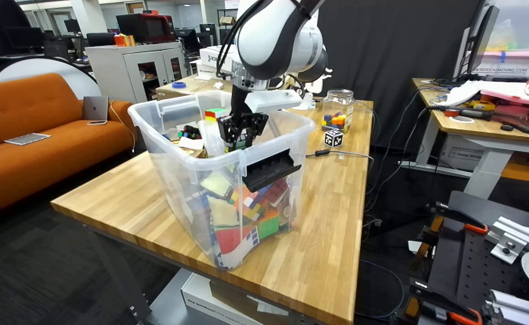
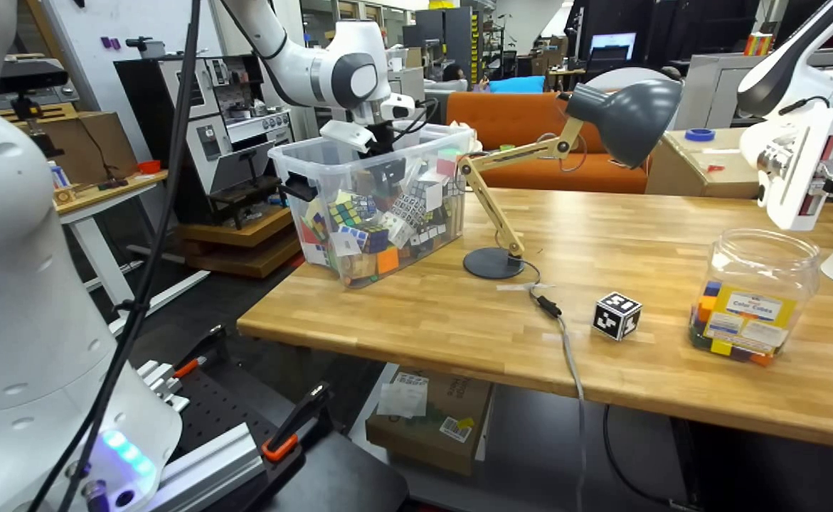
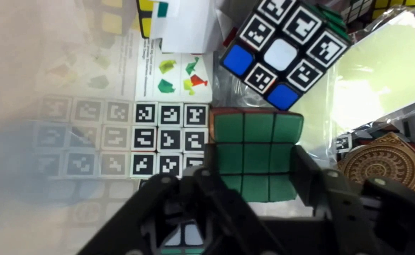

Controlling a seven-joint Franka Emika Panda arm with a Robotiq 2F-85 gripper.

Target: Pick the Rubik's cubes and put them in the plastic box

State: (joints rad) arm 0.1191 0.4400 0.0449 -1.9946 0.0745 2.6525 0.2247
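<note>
The clear plastic box (image 1: 169,180) stands on the table heaped with Rubik's cubes, and it shows in both exterior views. My gripper (image 1: 239,143) reaches down into it from above. Directly under the jaws in the wrist view lies a cube with a green face (image 3: 258,129). The gripper (image 3: 252,159) has its fingers apart, and they overlap the outer edges of the green middle row. Contact with the cube's sides cannot be made out. Left of it is a black-and-white tag cube (image 3: 170,140); above right, a tilted tag cube (image 3: 281,55) with blue squares.
A black-and-white marker cube (image 2: 617,315) stands on the table outside the box, near a clear jar (image 2: 754,299) of coloured blocks. Beside the box is a desk lamp (image 2: 498,213). Inside lie a bagged yellowish sheet (image 3: 381,74) and a brown ornate cube (image 3: 377,170).
</note>
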